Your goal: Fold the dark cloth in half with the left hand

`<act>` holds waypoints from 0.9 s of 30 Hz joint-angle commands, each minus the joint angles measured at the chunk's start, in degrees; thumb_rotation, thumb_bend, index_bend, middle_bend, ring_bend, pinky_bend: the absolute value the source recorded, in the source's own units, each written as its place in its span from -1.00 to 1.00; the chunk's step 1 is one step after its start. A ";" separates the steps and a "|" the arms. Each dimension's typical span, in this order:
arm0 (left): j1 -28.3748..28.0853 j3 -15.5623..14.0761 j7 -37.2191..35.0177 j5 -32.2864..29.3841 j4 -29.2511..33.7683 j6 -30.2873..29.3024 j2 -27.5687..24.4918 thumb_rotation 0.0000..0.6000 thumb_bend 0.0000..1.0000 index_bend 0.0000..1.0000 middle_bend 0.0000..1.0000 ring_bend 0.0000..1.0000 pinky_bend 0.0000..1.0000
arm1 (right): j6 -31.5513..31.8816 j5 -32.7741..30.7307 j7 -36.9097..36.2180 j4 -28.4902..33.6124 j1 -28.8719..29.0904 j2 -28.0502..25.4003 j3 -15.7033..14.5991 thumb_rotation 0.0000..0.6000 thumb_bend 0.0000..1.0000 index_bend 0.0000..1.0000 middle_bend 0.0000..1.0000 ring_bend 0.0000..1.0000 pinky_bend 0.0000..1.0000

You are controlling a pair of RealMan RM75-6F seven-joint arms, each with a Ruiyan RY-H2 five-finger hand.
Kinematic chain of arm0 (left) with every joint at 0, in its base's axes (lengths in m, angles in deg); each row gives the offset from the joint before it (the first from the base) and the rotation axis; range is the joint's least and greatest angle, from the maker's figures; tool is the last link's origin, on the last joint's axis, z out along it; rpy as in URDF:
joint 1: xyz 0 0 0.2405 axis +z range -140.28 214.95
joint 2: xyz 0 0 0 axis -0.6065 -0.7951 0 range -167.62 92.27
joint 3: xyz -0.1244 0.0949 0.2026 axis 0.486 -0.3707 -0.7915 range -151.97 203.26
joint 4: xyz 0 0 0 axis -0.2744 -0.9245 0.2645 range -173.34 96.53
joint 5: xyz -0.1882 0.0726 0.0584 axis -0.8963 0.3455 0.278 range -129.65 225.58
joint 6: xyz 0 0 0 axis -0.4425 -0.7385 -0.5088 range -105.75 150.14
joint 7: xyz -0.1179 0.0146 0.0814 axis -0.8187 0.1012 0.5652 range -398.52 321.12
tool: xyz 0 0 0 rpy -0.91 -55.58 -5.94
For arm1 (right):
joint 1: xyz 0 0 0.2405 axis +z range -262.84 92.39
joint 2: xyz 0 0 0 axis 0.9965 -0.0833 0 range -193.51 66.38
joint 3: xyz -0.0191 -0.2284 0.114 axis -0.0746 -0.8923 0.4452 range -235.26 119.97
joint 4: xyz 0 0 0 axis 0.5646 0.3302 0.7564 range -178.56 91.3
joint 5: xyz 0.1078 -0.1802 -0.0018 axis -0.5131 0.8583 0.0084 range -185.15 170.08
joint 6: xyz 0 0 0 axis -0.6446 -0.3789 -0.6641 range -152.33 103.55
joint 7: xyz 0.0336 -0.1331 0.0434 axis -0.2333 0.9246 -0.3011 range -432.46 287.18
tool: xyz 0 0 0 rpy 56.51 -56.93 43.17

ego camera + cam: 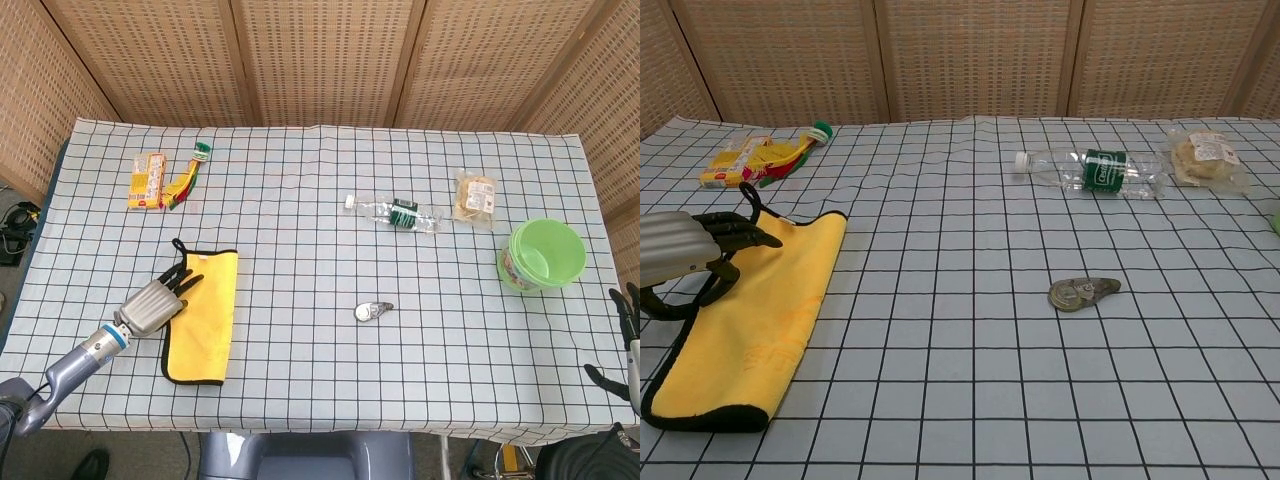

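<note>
One cloth, one plastic bottle, one green bowl, one bagged snack, one tape dispenser, one yellow packet and one yellow-red tube in the upper left, two hands, left, right.

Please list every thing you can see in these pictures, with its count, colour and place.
cloth: 1, yellow with dark edge, near left of table
bottle: 1, clear with green label, lying mid-table
bowl: 1, green, right side
snack bag: 1, clear, beige contents, right of bottle
yellow packet: 1, far left
tube: 1, yellow-red with green cap, beside packet
small gadget: 1, grey, centre front
tablecloth: 1, white checked
left hand: 1, silver and black, at cloth's left edge
right hand: 1, black, fingers apart, right table edge
</note>
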 commanded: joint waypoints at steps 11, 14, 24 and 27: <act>0.07 0.21 -0.14 0.37 -0.83 0.06 0.30 1.00 -0.17 0.31 -1.00 -1.00 -1.00 | -0.02 0.02 0.22 0.11 0.00 0.05 -0.06 1.00 -1.00 -1.00 -1.00 -1.00 -1.00; 0.08 0.26 -0.12 0.30 -0.80 0.30 0.29 1.00 -0.17 0.24 -1.00 -1.00 -1.00 | -0.01 0.02 0.16 0.10 -0.01 0.03 -0.04 1.00 -1.00 -1.00 -1.00 -1.00 -1.00; 0.87 0.04 -1.54 0.34 0.32 -1.02 -2.26 1.00 -0.25 -1.00 -1.00 -1.00 -1.00 | -0.09 0.35 0.25 0.21 0.02 0.00 -0.22 1.00 -1.00 -1.00 -1.00 -1.00 -1.00; 1.53 0.27 -1.91 0.18 0.94 -2.60 -3.83 1.00 -0.31 -1.00 -1.00 -1.00 -1.00 | -0.03 0.64 0.34 0.35 0.01 -0.01 -0.33 1.00 -1.00 -1.00 -1.00 -1.00 -1.00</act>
